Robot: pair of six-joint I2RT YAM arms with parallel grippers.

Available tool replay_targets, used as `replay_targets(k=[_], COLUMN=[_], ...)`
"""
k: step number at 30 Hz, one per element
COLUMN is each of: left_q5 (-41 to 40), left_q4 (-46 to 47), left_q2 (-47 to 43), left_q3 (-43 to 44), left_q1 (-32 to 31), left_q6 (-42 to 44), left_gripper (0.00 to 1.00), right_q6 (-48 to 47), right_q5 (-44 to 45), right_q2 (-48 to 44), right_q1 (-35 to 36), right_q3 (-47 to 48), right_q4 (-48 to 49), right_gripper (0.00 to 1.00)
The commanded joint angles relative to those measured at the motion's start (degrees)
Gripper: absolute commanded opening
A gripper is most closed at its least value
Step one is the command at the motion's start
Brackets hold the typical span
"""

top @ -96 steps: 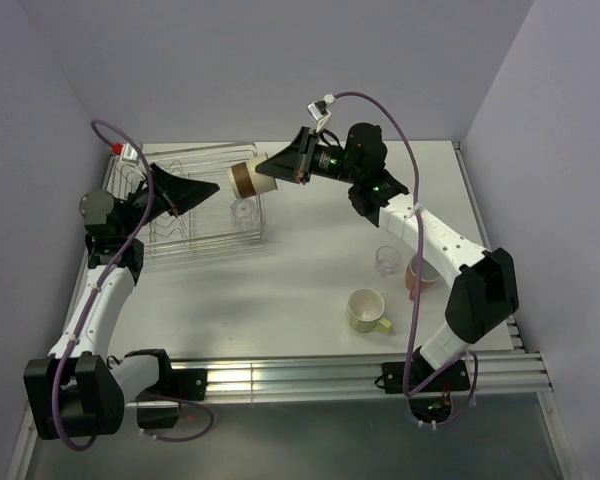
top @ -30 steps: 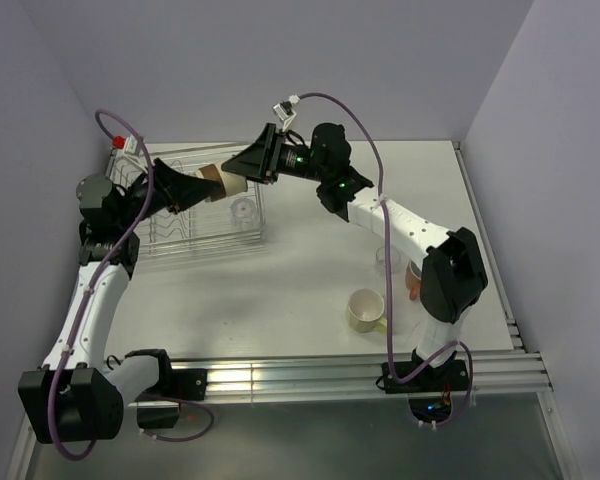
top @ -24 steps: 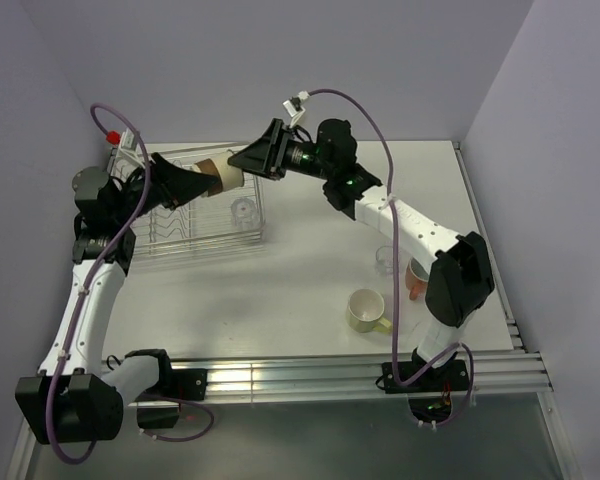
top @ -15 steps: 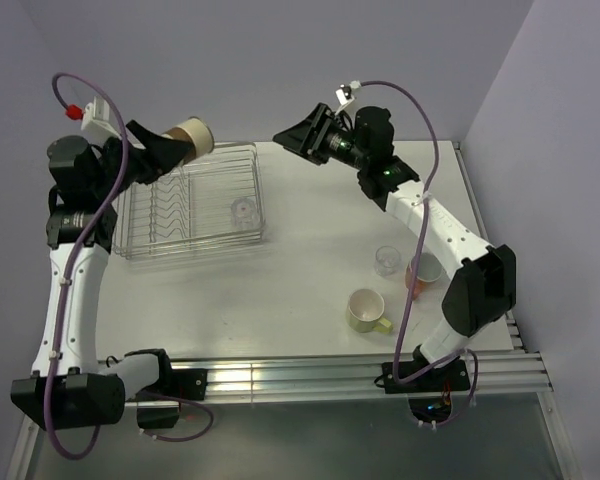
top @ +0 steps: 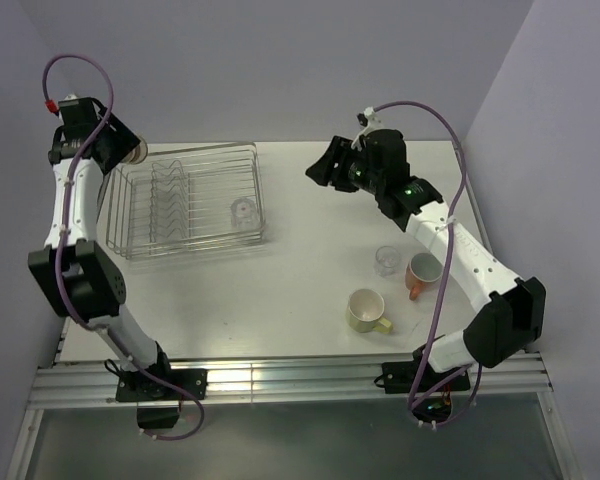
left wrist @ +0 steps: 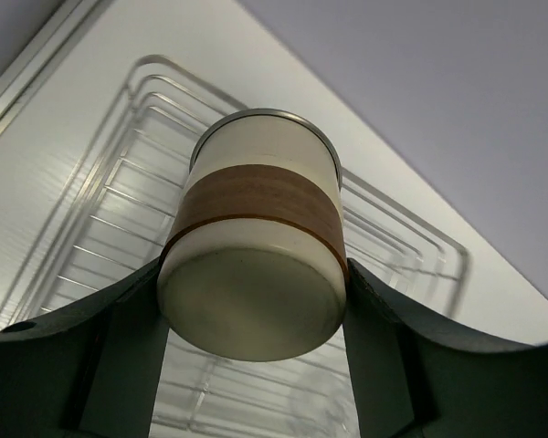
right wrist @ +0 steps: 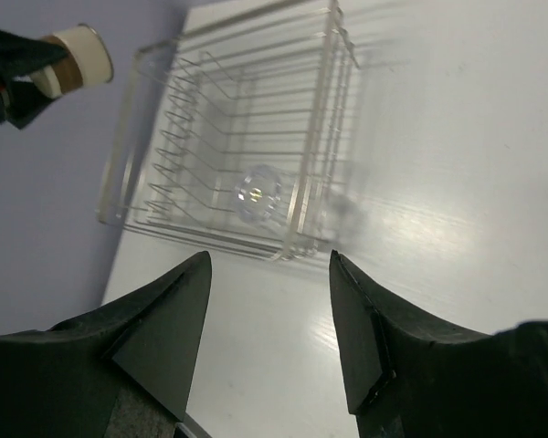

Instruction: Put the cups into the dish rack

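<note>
Held cup: a cream cylindrical cup [left wrist: 256, 242] with a broad brown band round its middle and a thin metallic rim, tilted with its flat base toward the left wrist camera.
Cup's place: in the air at the far left corner of the silver wire dish rack [top: 193, 240], above its raised side and touching no prong.
Left arm: the left pincer [left wrist: 252, 315] is clenched on the cup, a dark finger pressed against each side.
Right arm: the right pincer [right wrist: 267, 306] is released, its fingers spread with nothing between them, in the air off the rack's far right corner.
In the rack: a small clear glass [top: 242, 211] sits at the rack's right end.
Right of the rack: on the white table [top: 310, 265], well apart from the rack, a second clear glass [top: 386, 260] stands just beside an orange-salmon mug [top: 423, 272] with a white inside; a pale yellow-green handled mug [top: 365, 310] stands nearer the front edge.
Hidden: the cup's inside faces away from the left wrist camera; from above, the left pincer covers most of it.
Unclear: whether the racked glass stands mouth up or down.
</note>
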Motion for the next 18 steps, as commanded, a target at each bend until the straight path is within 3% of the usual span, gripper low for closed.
replay_targets(k=[1,10,18], left_q5=[-4.2,-7.1,-8.17], left_q4=[-3.34,-8.53,-7.14], left_q2=[5.85,18.78,20.72], left_q3=[7.44,19.23,14.06], left_q1=[0.51,0.51,0.69], left_q6=[0.93,0.23,1.72], left_gripper=[0.0,0.0,0.0], right_q6=[-5.78,-6.84,-7.19], right_q5=[3.88,3.0,2.47], right_q2=[-3.44,-4.06,-2.39], right_q1=[0.17,0.26,0.26], right_q3=[-3.01,-8.12,-8.03], right_q4=[-2.44,-1.29,-0.86], right_gripper=[0.62,0.62,0.62])
